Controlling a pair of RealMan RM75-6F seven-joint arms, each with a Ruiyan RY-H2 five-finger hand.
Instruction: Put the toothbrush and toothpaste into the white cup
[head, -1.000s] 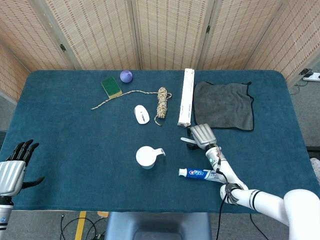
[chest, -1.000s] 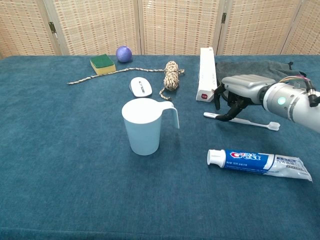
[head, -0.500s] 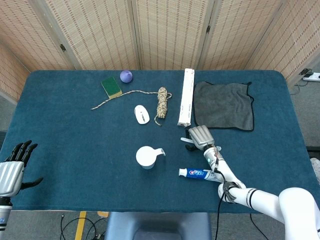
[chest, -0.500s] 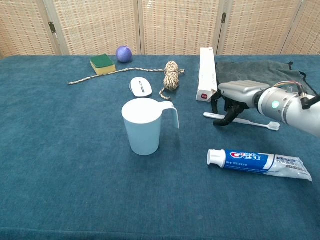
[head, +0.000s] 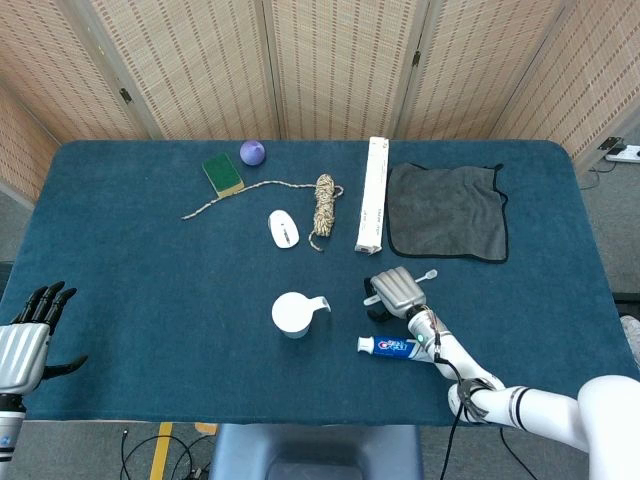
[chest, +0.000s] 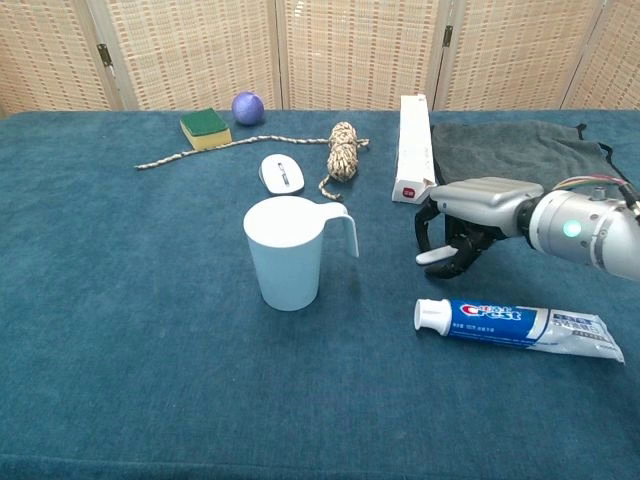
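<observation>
Toothbrush (head: 428, 273), white, is held in the fingers of the right hand (chest: 470, 215) just above the blue table (head: 150, 290), its bristle end poking out past the hand toward the grey cloth (head: 447, 210). The toothpaste (chest: 520, 325) lies flat just in front of that hand, and the white cup (chest: 288, 250) stands upright nearby (handle facing the hand). The left hand (head: 28, 335) hangs at the table's near left edge, fingers spread and holding nothing.

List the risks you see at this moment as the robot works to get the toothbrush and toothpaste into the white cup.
1. The right hand holds the thin white toothbrush near one end, so it may swing or slip on the way over.
2. The tall white plastic cup stands free on the blue cloth; a sideways bump could tip it.
3. The blue-and-white toothpaste tube lies close under the hand and might get nudged.
</observation>
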